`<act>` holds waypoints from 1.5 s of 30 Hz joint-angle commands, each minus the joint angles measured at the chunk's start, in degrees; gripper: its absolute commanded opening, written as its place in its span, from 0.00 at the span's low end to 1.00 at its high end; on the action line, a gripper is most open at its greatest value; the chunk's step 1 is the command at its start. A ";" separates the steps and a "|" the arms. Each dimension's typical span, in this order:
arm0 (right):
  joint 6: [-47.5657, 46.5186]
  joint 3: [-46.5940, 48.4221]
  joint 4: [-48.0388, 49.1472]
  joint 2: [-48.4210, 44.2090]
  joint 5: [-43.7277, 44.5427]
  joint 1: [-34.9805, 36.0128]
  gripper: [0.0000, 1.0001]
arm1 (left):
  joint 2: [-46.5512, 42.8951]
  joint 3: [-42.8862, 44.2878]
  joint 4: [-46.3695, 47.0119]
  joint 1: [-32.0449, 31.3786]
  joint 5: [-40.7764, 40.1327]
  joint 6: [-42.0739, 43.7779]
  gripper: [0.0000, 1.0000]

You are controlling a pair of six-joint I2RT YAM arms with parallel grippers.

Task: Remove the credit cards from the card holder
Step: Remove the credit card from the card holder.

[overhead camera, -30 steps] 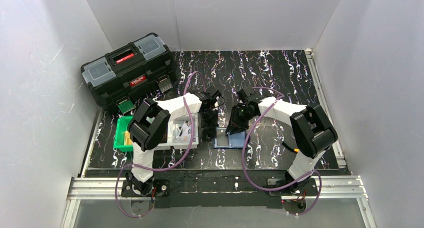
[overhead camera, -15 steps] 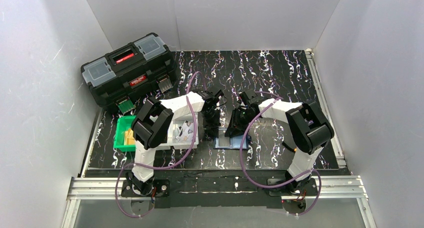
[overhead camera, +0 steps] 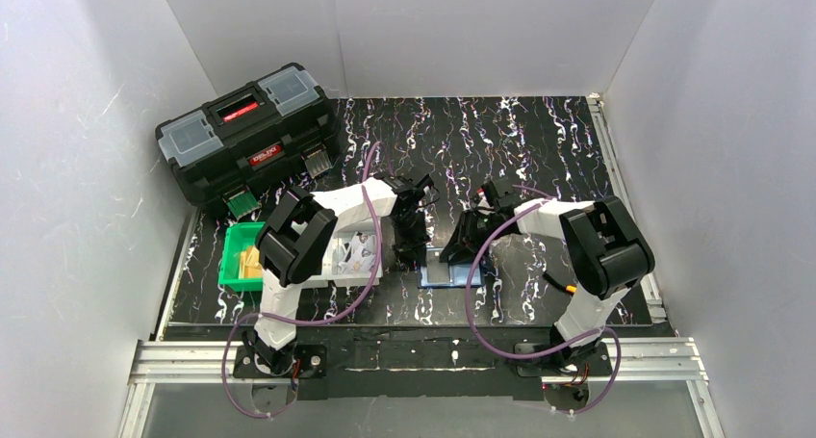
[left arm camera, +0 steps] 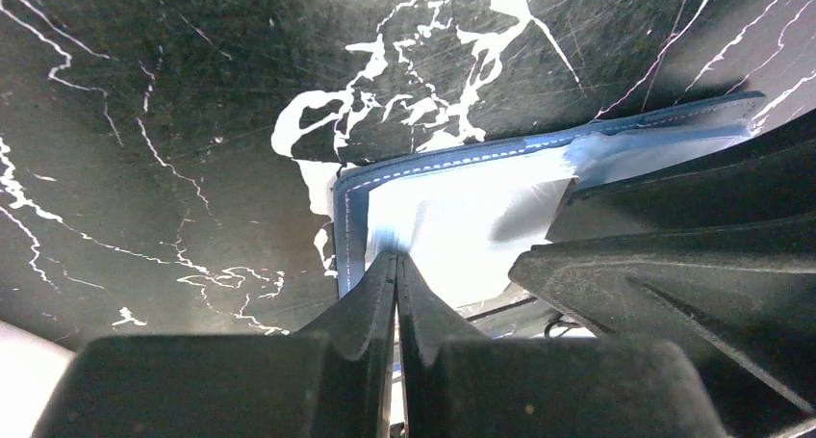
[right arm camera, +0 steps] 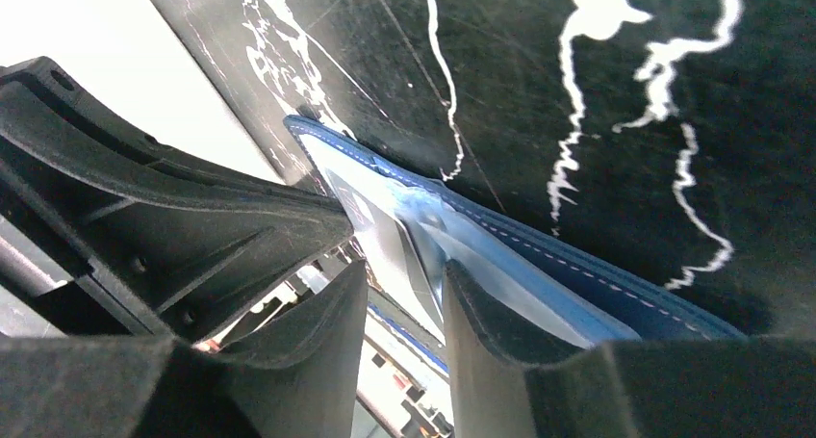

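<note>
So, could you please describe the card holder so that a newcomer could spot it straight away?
On the black marbled table, look near the front edge, just right of the white tray. The card holder lies there: an opened navy-blue wallet with pale stitching and a pale, shiny inner face. It is the only blue item, unlike the tray and the green bin further left.

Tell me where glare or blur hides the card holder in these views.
Left wrist: the card holder has its pale inside blown out white. Right wrist: top-left corner overexposed, holder soft near the lens. Top external: evenly lit, holder small.
</note>
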 commanded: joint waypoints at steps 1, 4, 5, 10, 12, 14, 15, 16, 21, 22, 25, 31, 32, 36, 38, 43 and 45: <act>1.29 -3.49 6.12 -2.11 -1.93 -1.48 0.42 | 3.87 -2.34 0.14 -1.07 -5.13 -2.49 0.00; 2.66 -5.40 8.79 -2.90 -2.94 -2.08 0.41 | 4.01 -2.87 0.05 -0.84 -5.58 -3.33 0.00; 2.98 -5.98 9.45 -3.22 -3.07 -2.28 0.41 | 3.97 -3.07 0.07 -0.73 -5.67 -3.63 0.00; 4.12 -8.03 11.46 -4.14 -3.42 -3.29 0.37 | 3.51 -3.87 0.43 -0.48 -5.66 -4.03 0.00; 4.72 -8.59 13.72 -4.08 -3.95 -3.50 0.35 | 3.53 -3.86 0.38 -0.44 -5.61 -4.12 0.00; 5.29 -9.02 14.71 -3.88 -4.35 -3.59 0.32 | 3.51 -3.88 0.44 -0.47 -5.63 -4.22 0.00; 5.38 -9.23 15.03 -3.83 -4.45 -3.59 0.31 | 3.51 -4.00 0.50 -0.46 -5.63 -4.32 0.00; 5.37 -9.33 15.34 -3.87 -4.60 -3.59 0.30 | 3.50 -4.04 0.56 -0.45 -5.53 -4.32 0.00; 4.79 -9.54 15.60 -4.14 -4.46 -3.59 0.20 | 3.63 -4.25 0.94 -0.50 -5.05 -4.54 0.00; 4.67 -9.61 15.57 -4.20 -4.35 -3.59 0.18 | 3.72 -4.26 1.03 -0.50 -5.03 -4.61 0.00; 4.55 -9.87 15.74 -4.68 -4.18 -3.59 0.17 | 3.88 -4.37 1.13 -0.43 -5.00 -4.79 0.00; 4.57 -10.68 17.10 -5.71 -4.18 -3.59 0.17 | 3.80 -4.50 1.13 -0.44 -5.14 -4.91 0.00; 4.78 -10.88 17.43 -5.75 -4.19 -3.59 0.17 | 3.72 -4.63 1.11 -0.44 -5.23 -4.90 0.00; 4.60 -11.24 17.74 -6.11 -4.13 -3.59 0.19 | 3.62 -4.90 0.89 -0.48 -5.88 -4.93 0.00; 4.15 -11.29 17.24 -6.44 -3.66 -3.59 0.24 | 3.67 -5.01 0.87 -0.47 -5.98 -5.06 0.00; 2.78 -11.46 14.60 -8.22 -1.61 -3.75 0.28 | 3.76 -4.95 0.68 -0.46 -6.23 -4.98 0.00; 2.75 -11.62 14.14 -8.65 -1.18 -3.92 0.27 | 3.84 -5.01 0.69 -0.44 -6.23 -4.99 0.00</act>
